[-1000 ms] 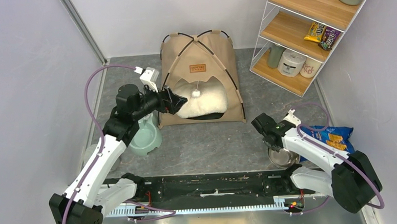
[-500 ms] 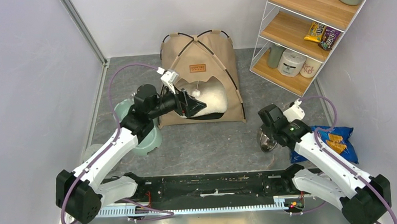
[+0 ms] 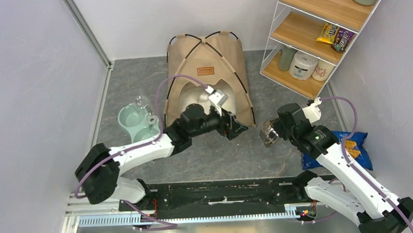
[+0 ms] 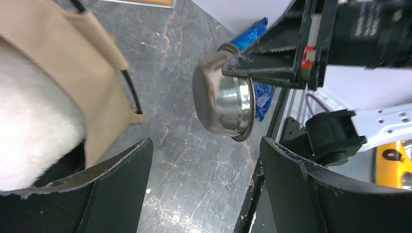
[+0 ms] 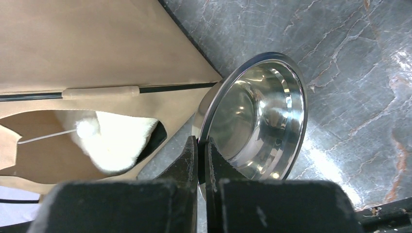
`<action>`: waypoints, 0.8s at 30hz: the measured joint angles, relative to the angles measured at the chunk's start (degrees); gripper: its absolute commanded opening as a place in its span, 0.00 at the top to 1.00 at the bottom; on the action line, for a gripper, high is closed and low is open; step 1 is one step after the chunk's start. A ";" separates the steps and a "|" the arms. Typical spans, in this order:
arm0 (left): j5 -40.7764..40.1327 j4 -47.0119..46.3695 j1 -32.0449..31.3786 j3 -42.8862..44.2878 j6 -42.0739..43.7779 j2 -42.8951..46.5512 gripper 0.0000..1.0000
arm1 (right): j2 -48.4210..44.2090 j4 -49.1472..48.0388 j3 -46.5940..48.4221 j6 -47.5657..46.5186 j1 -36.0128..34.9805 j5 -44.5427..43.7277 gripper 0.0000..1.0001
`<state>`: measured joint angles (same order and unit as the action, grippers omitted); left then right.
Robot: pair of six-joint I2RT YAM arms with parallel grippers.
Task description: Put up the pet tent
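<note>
A: Where's the tan fabric pet tent with black crossing poles (image 3: 206, 55) sitting?
B: It's standing upright at the far middle of the grey floor (image 3: 138, 82), close to the back wall (image 3: 188, 16), doorway facing the arms. A fluffy white pillow (image 5: 116, 141) is lying inside.
A: Right gripper (image 5: 199, 145)?
B: It's pinching the rim of a shiny round steel bowl (image 5: 262, 111), holding it on edge just off the tent's front right corner. Probably a rim grip because that thin lip is all the jaws can fit around.
A: Left gripper (image 4: 204, 189)?
B: Spread wide, gripping nothing, pointing across the doorway toward that bowl. I'm guessing it's moving in to take the bowl.
A: Anything hidden?
B: The left arm (image 3: 142, 149) is covering most of the pillow and doorway from above. The label patch (image 3: 206, 71) text is unreadable. Both wrist views are cropping the tent to a corner.
</note>
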<state>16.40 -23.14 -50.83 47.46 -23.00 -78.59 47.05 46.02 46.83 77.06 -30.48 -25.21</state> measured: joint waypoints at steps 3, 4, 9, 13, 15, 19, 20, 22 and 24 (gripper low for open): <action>-4.52 -2.23 -5.05 0.35 2.12 -4.09 0.14 | -0.61 -0.35 0.15 0.63 0.00 0.46 1.00; -6.03 -2.60 -6.54 0.66 2.86 -5.22 0.14 | -0.72 -0.39 0.15 0.87 0.00 0.70 1.00; -15.19 -4.90 -13.86 3.17 6.97 -10.62 0.15 | -1.51 -0.59 0.15 1.64 0.00 1.25 1.00; -21.14 -7.21 -16.90 4.59 9.22 -13.60 0.16 | -2.71 -0.68 0.15 2.12 0.00 1.27 1.00; -23.91 -7.56 -17.86 5.66 10.82 -15.21 0.16 | -3.32 -0.79 0.15 2.47 0.00 1.42 1.00; -29.00 -8.02 -19.65 7.96 14.23 -18.12 0.20 | -3.85 -0.98 0.26 3.19 0.02 1.97 1.00; -30.45 -8.13 -20.26 8.68 15.21 -18.93 0.24 | -3.87 -1.03 0.26 3.43 0.02 2.25 1.00; -33.07 -8.31 -21.40 10.01 16.87 -20.28 0.39 | -3.93 -1.01 0.26 3.96 0.02 2.75 1.00; -35.89 -8.28 -22.45 11.34 18.45 -21.53 0.55 | -3.96 -0.98 0.26 4.39 0.02 3.13 1.00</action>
<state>-19.49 -31.42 -73.28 58.81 -4.56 -100.12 43.09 45.04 47.09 81.45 -30.46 -22.09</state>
